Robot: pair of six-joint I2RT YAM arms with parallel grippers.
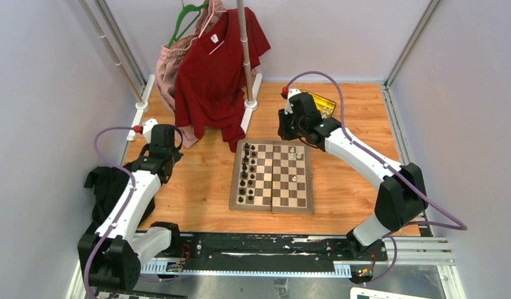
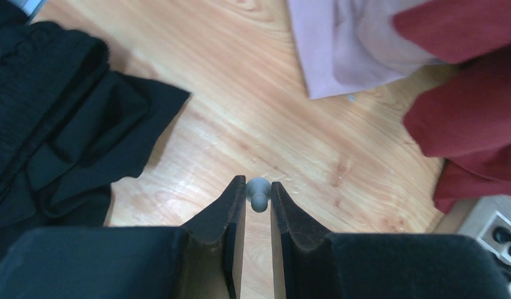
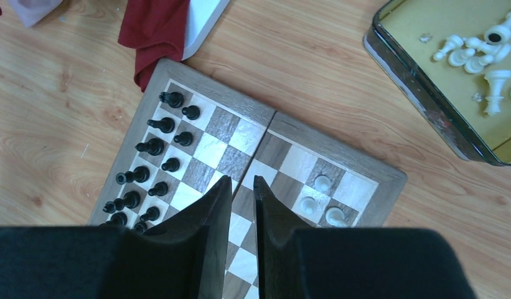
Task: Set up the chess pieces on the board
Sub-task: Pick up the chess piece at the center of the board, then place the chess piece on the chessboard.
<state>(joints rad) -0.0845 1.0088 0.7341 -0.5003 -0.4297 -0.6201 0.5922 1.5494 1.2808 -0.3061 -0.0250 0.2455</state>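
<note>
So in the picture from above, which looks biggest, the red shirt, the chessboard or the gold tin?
1. red shirt
2. chessboard
3. gold tin, smallest, though partly hidden

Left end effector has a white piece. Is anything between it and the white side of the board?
Yes. The black pieces stand in two rows along the board at its left edge, facing the left end effector and its white piece. The hem of a red shirt hangs by the far left corner. Otherwise bare table.
</note>
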